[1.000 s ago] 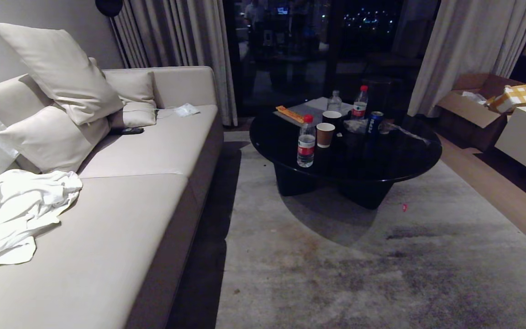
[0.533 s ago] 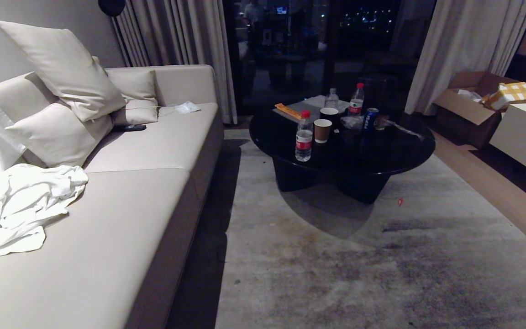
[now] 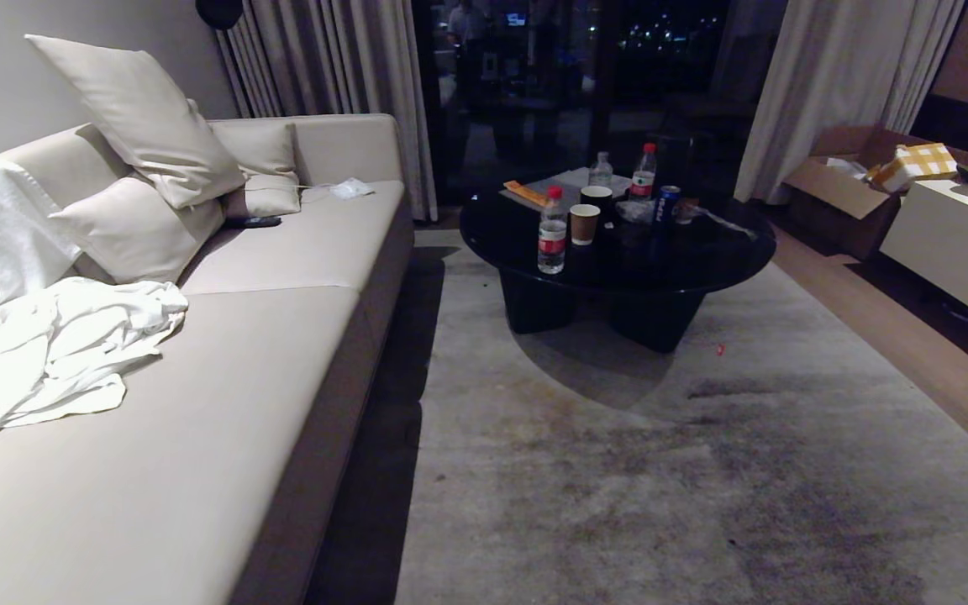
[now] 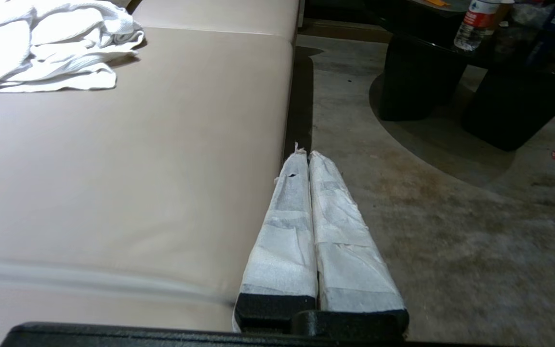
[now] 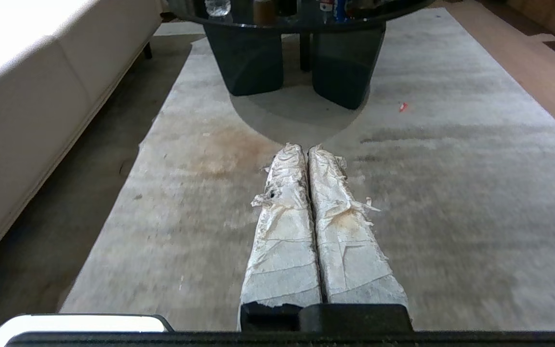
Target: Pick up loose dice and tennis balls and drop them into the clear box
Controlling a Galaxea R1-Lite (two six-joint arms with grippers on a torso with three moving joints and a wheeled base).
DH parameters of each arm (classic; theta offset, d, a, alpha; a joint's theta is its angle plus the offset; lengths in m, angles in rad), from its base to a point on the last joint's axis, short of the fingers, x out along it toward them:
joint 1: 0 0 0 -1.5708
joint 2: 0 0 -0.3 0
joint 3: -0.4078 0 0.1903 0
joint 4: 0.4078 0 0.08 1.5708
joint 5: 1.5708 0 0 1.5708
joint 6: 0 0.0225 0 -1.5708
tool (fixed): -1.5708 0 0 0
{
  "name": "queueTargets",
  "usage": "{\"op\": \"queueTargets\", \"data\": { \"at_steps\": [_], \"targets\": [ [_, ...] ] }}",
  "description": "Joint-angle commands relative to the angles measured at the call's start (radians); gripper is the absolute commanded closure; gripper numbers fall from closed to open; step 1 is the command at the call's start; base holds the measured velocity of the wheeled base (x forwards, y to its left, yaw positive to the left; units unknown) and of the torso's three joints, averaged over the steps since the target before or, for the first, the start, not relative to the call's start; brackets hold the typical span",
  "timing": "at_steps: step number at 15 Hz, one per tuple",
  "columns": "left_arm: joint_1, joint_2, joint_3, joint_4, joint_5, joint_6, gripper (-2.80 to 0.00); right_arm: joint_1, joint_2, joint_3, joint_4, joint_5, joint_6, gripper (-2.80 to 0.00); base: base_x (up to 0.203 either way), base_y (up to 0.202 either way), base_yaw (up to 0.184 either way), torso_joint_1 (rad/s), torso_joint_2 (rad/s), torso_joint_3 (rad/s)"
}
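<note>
With both the left end effector [image 4: 309, 156] and right end effector [image 5: 304, 149] pressed together and empty, and no dice, tennis balls or clear box anywhere in sight, the robot is backing away from the black round table [image 3: 702, 252] while searching.

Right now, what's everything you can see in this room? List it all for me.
Sofa: one, beige, along the left.
Cushions: several, beige, at the sofa's far end.
White cloth: one heap, crumpled on the sofa seat.
Round table: one, black, on the rug ahead.
Water bottles: three, clear, two with red caps, on the table.
Paper cups: two, on the table.
Pepsi can: one, blue, on the table.
Rug: one, grey, stained.
Cardboard box: one, brown, open, far right.
Dice, tennis balls, clear box: none in view.
Left gripper: white-wrapped, shut, empty.
Right gripper: white-wrapped, shut, empty.
</note>
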Motion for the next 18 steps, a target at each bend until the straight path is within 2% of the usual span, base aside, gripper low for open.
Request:
{"op": "queueTargets", "data": {
  "at_steps": [1, 9, 15, 18],
  "targets": [
    [0.0, 0.002, 0.002, 0.0, 0.001, -0.002, 0.0, 0.0, 0.002, 0.002, -0.001, 0.0, 0.0, 0.0, -0.179, 0.0, -0.002, -0.001, 0.0, 0.001],
    [0.0, 0.002, 0.002, 0.0, 0.001, -0.002, 0.0, 0.0, 0.002, 0.002, -0.001, 0.0, 0.0, 0.0, -0.183, 0.0, 0.0, 0.001, 0.0, 0.001],
    [0.0, 0.002, 0.002, 0.0, -0.018, 0.066, 0.0, 0.0, 0.002, 0.002, -0.001, 0.0, 0.0, 0.0, -0.184, 0.0, -0.001, 0.003, 0.0, 0.002],
    [0.0, 0.002, 0.002, 0.001, -0.021, 0.067, 0.0, 0.0, 0.002, 0.002, -0.001, 0.0, 0.0, 0.0, -0.175, 0.0, 0.0, 0.001, 0.0, -0.001]
  ]
}}
